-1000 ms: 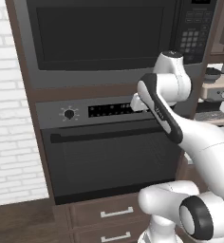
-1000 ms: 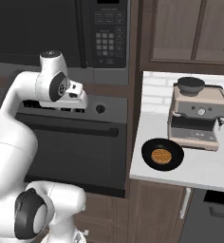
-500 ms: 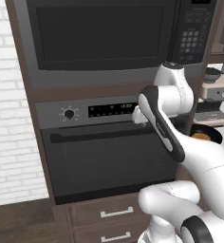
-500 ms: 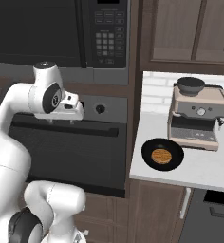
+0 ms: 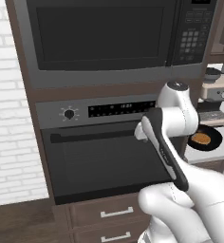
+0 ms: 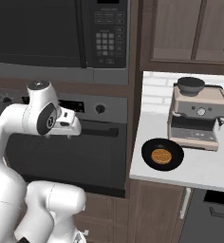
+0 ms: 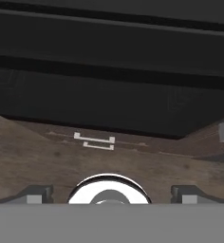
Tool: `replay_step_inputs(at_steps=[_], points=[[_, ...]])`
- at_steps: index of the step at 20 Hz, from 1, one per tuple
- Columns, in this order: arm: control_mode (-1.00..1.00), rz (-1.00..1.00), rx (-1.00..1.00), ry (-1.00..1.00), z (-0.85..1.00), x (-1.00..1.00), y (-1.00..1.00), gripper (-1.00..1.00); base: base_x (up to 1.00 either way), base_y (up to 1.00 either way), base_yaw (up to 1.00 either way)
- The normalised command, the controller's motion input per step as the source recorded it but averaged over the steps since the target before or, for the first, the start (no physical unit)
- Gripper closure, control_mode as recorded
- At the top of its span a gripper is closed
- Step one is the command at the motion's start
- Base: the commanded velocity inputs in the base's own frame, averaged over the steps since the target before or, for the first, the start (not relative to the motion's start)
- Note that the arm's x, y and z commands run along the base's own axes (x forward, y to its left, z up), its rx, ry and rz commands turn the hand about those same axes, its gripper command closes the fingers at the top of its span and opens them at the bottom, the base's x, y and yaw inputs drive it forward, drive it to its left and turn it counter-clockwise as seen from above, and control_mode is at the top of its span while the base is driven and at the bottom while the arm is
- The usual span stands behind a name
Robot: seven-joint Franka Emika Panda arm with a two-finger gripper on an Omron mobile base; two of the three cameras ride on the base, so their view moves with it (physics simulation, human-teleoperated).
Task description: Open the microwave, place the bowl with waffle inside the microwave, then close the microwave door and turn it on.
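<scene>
A: Gripper (image 7: 108, 193) fingers stood spread wide, empty, facing the oven (image 5: 104, 166).

B: Microwave door (image 5: 97, 40) was shut, at 12 o'clock above; bowl with waffle (image 6: 162, 154) on counter (image 6: 199, 166), 3 o'clock.

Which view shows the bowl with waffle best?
The right base view: the bowl with waffle sits whole on the counter beside the coffee machine. The left base view catches it small, at the right edge, partly behind the arm.
</scene>
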Motion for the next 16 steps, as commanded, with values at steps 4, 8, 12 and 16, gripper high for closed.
replay_step_inputs(at_steps=[4, 8, 12, 16], points=[[1.00, 0.00, 0.00, -0.05, -0.03, -0.20, 0.00, -1.00, -0.15, 0.00, 0.00], [1.00, 0.00, 0.00, 0.00, 0.00, 0.00, 0.00, -1.00, -0.30, -0.13, 0.01], [1.00, 0.00, 0.00, 0.00, 0.00, 0.00, 0.00, -1.00, -0.23, -0.29, 0.06], [1.00, 0.00, 0.00, 0.00, 0.00, 0.00, 0.00, -1.00, -0.29, -0.51, 0.18]])
